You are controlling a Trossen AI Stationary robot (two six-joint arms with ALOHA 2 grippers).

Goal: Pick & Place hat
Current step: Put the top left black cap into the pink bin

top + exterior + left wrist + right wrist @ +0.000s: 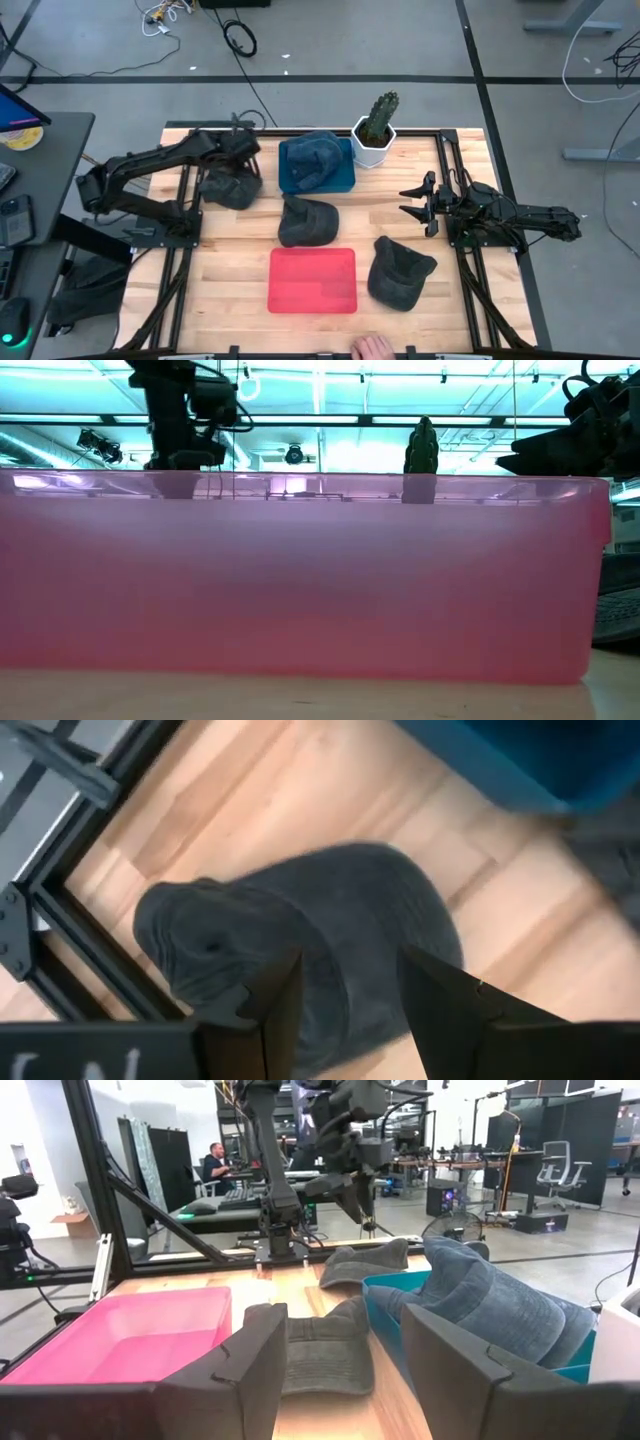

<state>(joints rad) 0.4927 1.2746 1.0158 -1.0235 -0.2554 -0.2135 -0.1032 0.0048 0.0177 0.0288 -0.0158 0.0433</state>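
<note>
Three dark grey hats lie flat on the wooden table. One hat (230,188) (330,910) lies near the left frame. My left gripper (232,172) (350,980) hangs over it, open, fingers pointing down; the right wrist view shows this gripper (350,1195) a little above that hat (365,1260). A second hat (305,222) (325,1345) lies mid-table, a third (398,272) nearer the front right. A blue-grey hat (312,155) (490,1295) sits in the blue bin (340,182). My right gripper (408,200) (345,1350) waits open at the right, pointing toward the table's left.
A pink bin (313,280) (300,580) stands at the near edge and fills the low view. A cactus in a white pot (375,135) stands beside the blue bin. A person's hand (372,347) rests at the near edge. Black frame rails (180,230) run along both sides.
</note>
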